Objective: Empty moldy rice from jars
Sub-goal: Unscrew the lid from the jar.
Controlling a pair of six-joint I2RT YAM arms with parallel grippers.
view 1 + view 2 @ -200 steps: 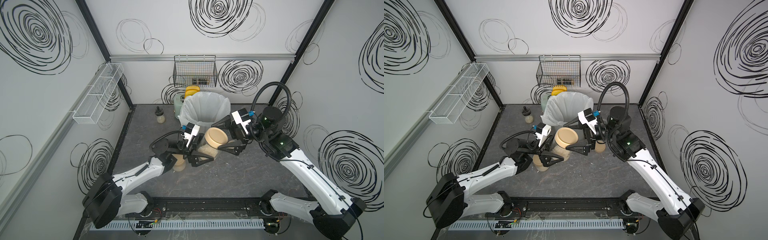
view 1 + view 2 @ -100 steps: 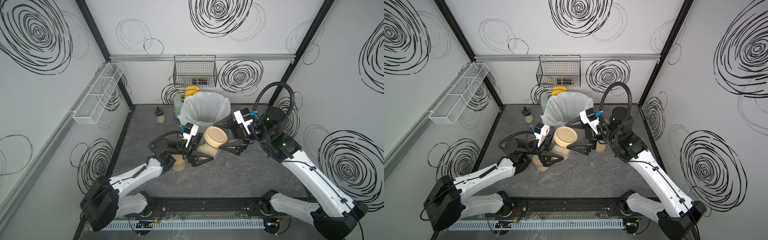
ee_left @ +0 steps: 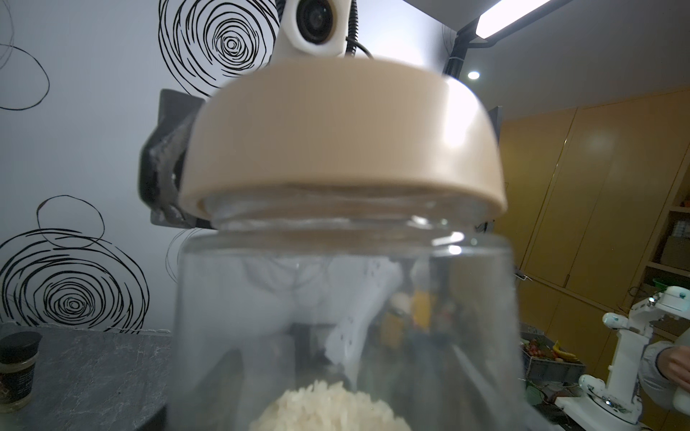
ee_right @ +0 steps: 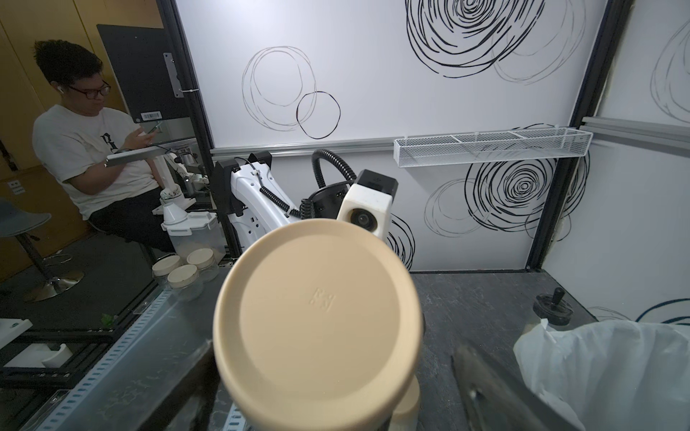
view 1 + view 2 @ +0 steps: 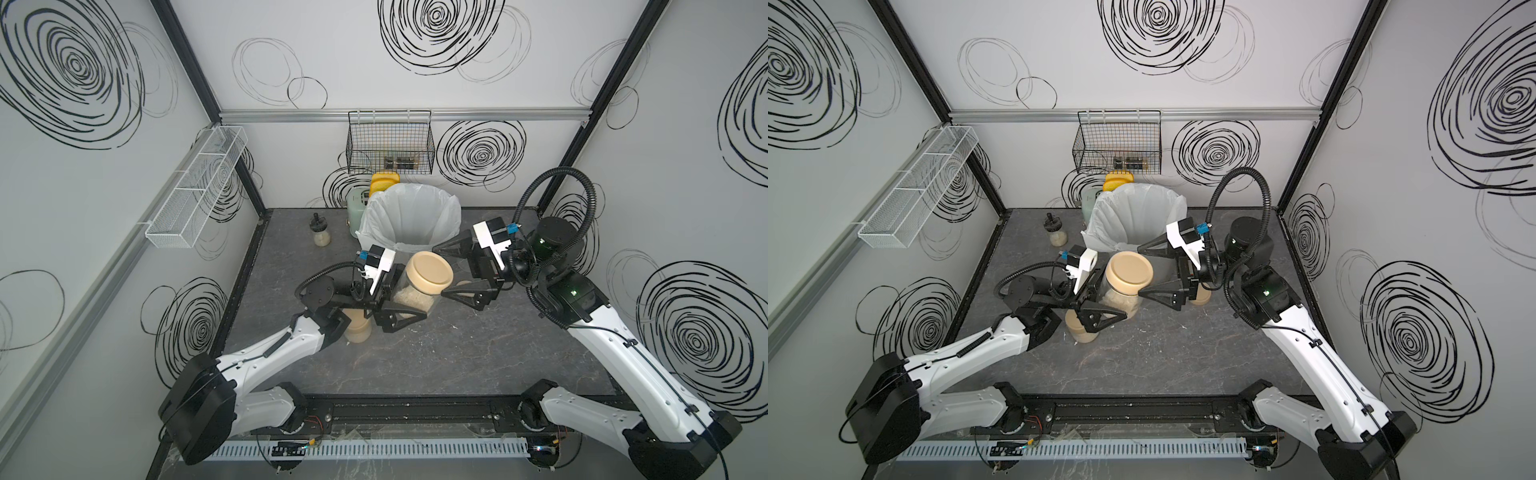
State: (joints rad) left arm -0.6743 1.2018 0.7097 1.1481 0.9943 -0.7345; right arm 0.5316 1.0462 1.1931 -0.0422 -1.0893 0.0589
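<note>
Between tips of spread right claw (image 5: pixel 439 271), jar (image 5: pixel 414 299) lid (image 5: pixel 428 272)

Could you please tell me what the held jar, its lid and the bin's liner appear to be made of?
The jar: clear glass or hard plastic, glossy; rice shows through. The lid: tan matte plastic, probably; moulded logo. The liner: thin white translucent plastic film, creased.

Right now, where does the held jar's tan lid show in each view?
Top view: lid mid-frame, in front of the bin liner.
Top view: lid likewise mid-frame.
Left wrist: lid fills upper middle.
Right wrist: lid large, lower middle.
Shared landmark: bin liner, unclear in left wrist.
</note>
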